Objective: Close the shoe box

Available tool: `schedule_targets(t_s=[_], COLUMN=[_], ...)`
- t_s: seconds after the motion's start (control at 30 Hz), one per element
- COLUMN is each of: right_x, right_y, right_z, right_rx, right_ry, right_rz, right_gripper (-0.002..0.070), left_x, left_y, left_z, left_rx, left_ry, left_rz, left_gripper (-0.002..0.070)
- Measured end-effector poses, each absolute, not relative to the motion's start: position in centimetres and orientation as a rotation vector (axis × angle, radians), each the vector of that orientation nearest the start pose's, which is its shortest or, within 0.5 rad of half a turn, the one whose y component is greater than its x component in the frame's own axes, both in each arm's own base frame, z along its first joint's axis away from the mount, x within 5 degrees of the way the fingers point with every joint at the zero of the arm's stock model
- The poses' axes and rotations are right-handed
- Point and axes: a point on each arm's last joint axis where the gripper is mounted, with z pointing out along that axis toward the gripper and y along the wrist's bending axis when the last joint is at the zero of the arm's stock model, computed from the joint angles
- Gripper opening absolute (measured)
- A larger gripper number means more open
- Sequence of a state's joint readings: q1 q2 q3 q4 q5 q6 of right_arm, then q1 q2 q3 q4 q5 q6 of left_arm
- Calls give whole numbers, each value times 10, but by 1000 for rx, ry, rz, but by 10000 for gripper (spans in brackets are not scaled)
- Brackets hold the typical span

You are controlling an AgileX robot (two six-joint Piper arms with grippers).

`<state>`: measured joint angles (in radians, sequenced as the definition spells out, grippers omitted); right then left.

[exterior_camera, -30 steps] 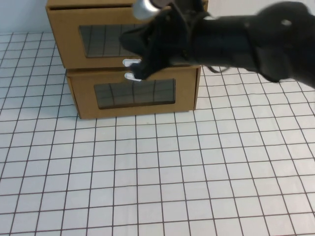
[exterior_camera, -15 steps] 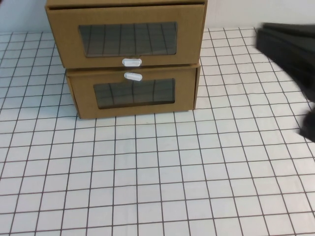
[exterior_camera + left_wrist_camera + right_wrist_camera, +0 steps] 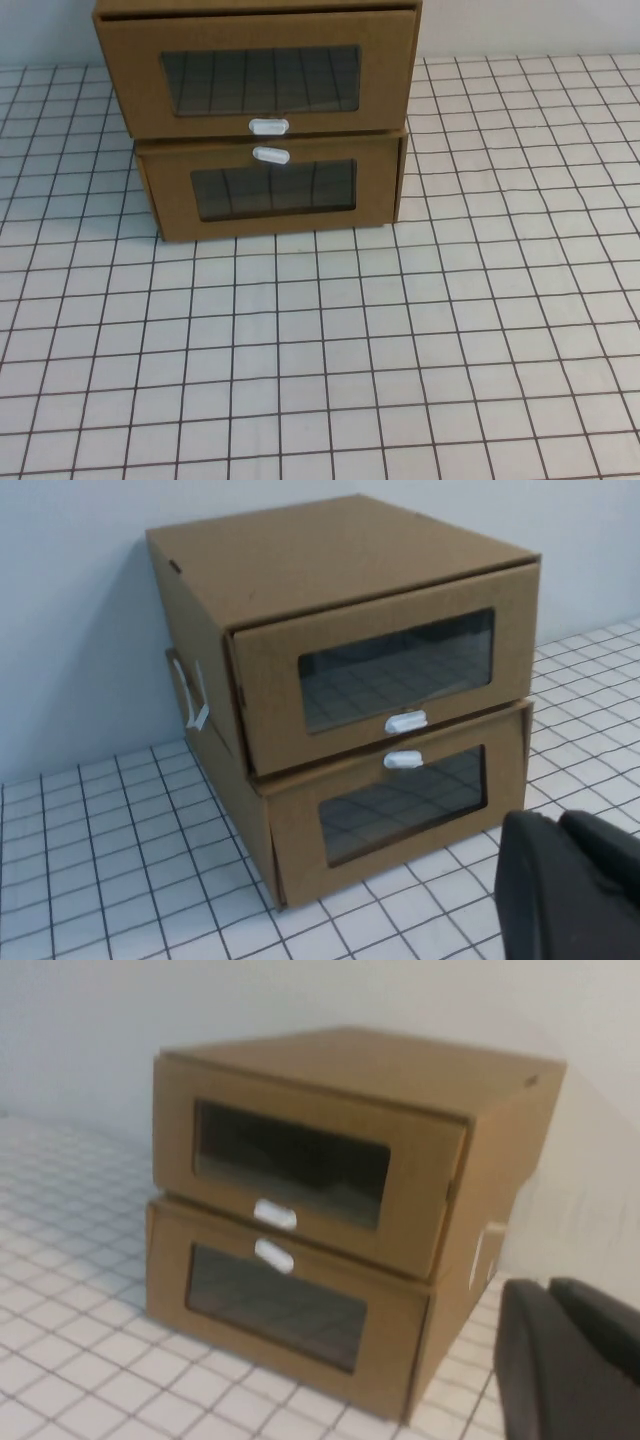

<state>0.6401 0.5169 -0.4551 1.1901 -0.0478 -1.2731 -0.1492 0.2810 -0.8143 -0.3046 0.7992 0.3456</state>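
The shoe box point(image 3: 260, 70) is the upper of two stacked brown cardboard boxes at the back of the table, with its white tab point(image 3: 268, 126) just below its window. Its drawer front sits about level with the outer sleeve. It also shows in the left wrist view point(image 3: 390, 670) and the right wrist view point(image 3: 300, 1170). My left gripper point(image 3: 555, 820) is shut and empty, well in front of the boxes. My right gripper point(image 3: 548, 1285) is shut and empty, off to the boxes' right side. Neither gripper shows in the high view.
The lower cardboard box point(image 3: 270, 190) has its white tab point(image 3: 270, 155) above its window and bears the shoe box. A white gridded table point(image 3: 330, 360) stretches in front. A pale wall point(image 3: 70, 630) stands right behind the boxes.
My right arm, which was across the front of the upper box, has pulled away to the right and left the high view. The boxes have not moved.
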Motion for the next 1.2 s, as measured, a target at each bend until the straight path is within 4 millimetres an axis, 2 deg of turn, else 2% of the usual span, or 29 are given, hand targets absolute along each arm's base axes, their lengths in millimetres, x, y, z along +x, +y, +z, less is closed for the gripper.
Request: schedule_targets(t_s=[0.13,0.27,0.67,0.73,0.87,1.1,1.2], right_x=[100,99,74,68,55,32,24], right_y=[67,68,82,86,91,96,96], right_z=[299,278,227,224,220,215,215], right_rx=[-527,-566,-858,-925,-1062,-1280,-1351], right_ry=[1549,1611,1769,1780,1790,1789,1784], right_rz=[377,382,592,651,774,973,1039], right_gripper=[-13,-13,-13,-13,-13,-13,-13], left_x=[27,41,56,58,56,55,56], left_y=[-20,-21,-22,-22,-19,-12,-11], left_z=[344,314,224,215,210,198,196], left_rx=[353,330,340,328,322,257,247], left_ry=[1682,1718,1980,1980,1904,1630,1593], left_rz=[-183,-175,-188,-181,-140,-46,-30], left_gripper=[-4,-4,-4,-4,-4,-4,-4])
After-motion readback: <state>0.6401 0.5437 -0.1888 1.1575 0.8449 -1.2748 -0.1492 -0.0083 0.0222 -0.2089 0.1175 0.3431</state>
